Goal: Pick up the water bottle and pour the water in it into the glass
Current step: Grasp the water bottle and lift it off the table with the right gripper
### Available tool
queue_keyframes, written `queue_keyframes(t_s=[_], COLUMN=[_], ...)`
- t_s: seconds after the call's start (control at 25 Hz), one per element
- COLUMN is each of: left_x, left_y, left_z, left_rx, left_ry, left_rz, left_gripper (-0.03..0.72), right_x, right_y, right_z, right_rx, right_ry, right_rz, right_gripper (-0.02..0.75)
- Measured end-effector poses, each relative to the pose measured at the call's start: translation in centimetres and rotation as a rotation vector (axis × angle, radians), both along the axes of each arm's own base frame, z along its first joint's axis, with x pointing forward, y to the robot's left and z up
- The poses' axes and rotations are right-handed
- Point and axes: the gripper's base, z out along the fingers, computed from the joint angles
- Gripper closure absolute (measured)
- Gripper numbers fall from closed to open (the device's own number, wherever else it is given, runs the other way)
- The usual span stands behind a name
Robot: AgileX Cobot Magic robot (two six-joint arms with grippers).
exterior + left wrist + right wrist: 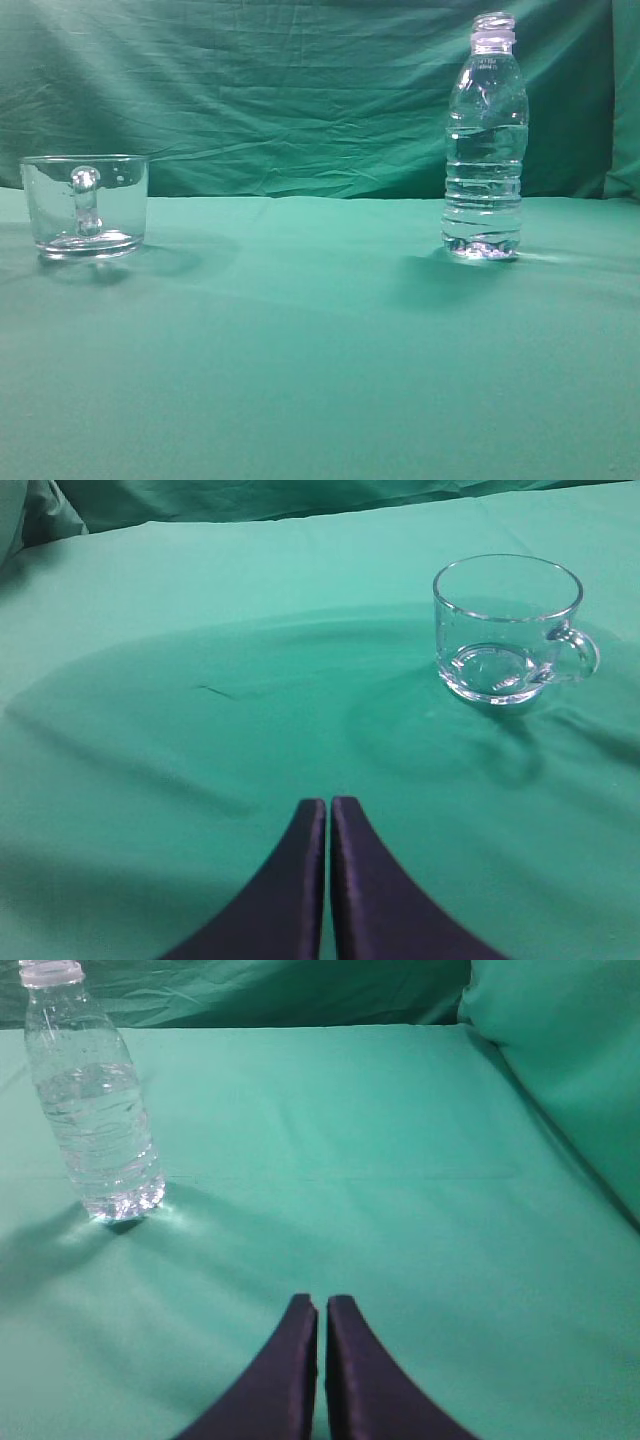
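Note:
The water bottle (pixel 486 140) stands upright and capless at the right of the green table; it also shows in the right wrist view (pixel 93 1100) at the far left. The water (pixel 485 190) fills it to about two thirds. The glass (pixel 85 205) stands empty at the left, handle toward the camera; the left wrist view shows it (pixel 507 630) at the upper right. My left gripper (pixel 328 805) is shut and empty, well short of the glass. My right gripper (pixel 321 1303) is shut and empty, apart from the bottle. Neither gripper shows in the exterior view.
A green cloth (pixel 300 340) covers the table and hangs as a backdrop (pixel 280 90). A raised fold of green cloth (pixel 560 1070) rises at the right in the right wrist view.

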Motion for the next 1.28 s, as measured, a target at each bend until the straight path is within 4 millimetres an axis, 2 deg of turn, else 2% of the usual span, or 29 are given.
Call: queue_keyframes(t_s=[1.04, 1.12, 1.28], left_x=[0.0, 0.0, 0.0], left_y=[0.0, 0.0, 0.0], left_z=[0.0, 0.0, 0.0], left_rx=[0.000, 0.000, 0.000], left_ry=[0.000, 0.000, 0.000], left_rz=[0.000, 0.000, 0.000], left_gripper=[0.688, 0.688, 0.688], right_x=[0.0, 0.2, 0.4], right_y=[0.0, 0.0, -0.2], right_z=[0.1, 0.6, 2.9], right_rx=[0.003, 0.048, 0.276], right_ry=[-0.009, -0.064, -0.305], right_rz=[-0.001, -0.010, -0.060], right_gripper=[0.738, 0.738, 0.738])
